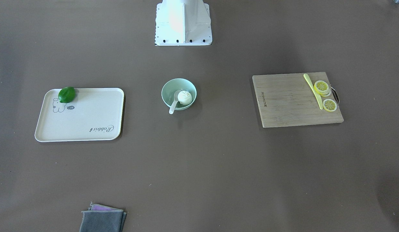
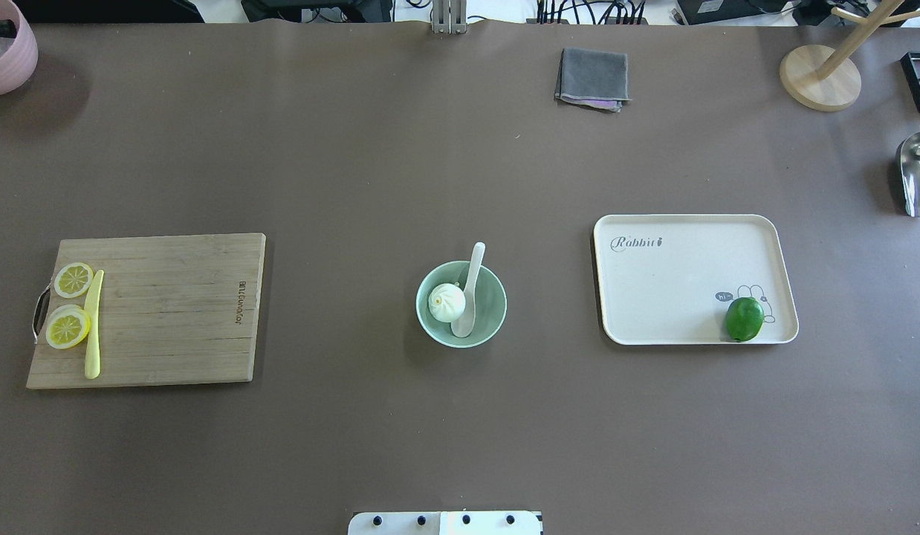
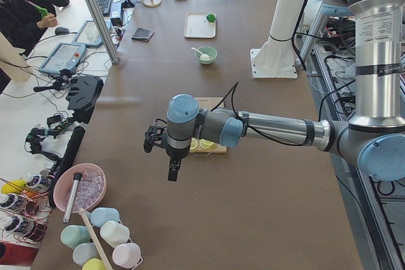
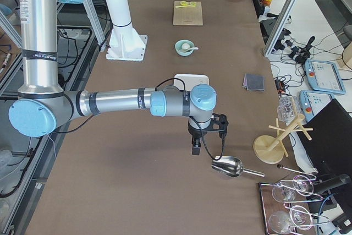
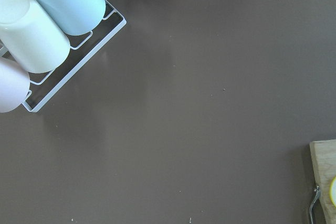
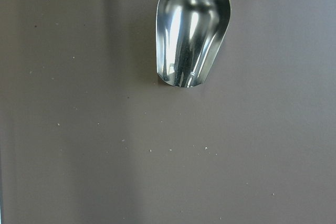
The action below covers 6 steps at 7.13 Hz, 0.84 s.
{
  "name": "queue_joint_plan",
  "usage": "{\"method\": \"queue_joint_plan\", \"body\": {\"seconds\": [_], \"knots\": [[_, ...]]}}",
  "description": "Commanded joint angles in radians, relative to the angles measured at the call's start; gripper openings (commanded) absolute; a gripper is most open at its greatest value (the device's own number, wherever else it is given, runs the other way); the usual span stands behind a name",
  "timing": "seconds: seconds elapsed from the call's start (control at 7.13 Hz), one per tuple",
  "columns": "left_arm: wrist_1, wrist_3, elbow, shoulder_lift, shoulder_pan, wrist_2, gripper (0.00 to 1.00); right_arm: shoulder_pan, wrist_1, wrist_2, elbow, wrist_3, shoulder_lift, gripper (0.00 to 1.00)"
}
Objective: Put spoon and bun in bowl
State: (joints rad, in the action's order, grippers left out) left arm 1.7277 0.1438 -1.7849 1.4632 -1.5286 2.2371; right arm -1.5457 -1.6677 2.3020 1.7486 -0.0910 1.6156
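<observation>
The mint-green bowl (image 2: 491, 296) stands at the table's middle and also shows in the front view (image 1: 169, 89). The white bun (image 2: 446, 302) lies inside it. The white spoon (image 2: 471, 286) has its scoop in the bowl beside the bun, and its handle leans out over the far rim. My left gripper (image 3: 172, 170) hangs over the table's left end, far from the bowl. My right gripper (image 4: 195, 147) hangs over the right end near a metal scoop. Both show only in the side views, so I cannot tell whether they are open or shut.
A wooden cutting board (image 2: 177, 312) with lemon slices (image 2: 67, 327) and a yellow knife (image 2: 94, 327) lies on the left. A cream tray (image 2: 675, 282) with a green fruit (image 2: 744, 319) lies on the right. A grey cloth (image 2: 592, 78), a metal scoop (image 6: 191, 30), a wooden stand (image 2: 820, 78) and a cup rack (image 5: 47, 24) sit at the edges.
</observation>
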Motion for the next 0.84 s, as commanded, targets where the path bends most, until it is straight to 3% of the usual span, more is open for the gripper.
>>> {"method": "queue_joint_plan", "body": {"seconds": [0.0, 0.7], "knots": [[0.0, -0.001, 0.004, 0.005, 0.001, -0.001, 0.98, 0.001, -0.009, 0.005, 0.0, 0.002, 0.004, 1.0], [-0.007, -0.001, 0.007, 0.003, 0.001, -0.001, 0.98, 0.001, -0.009, 0.0, -0.009, 0.007, 0.006, 1.0]]}}
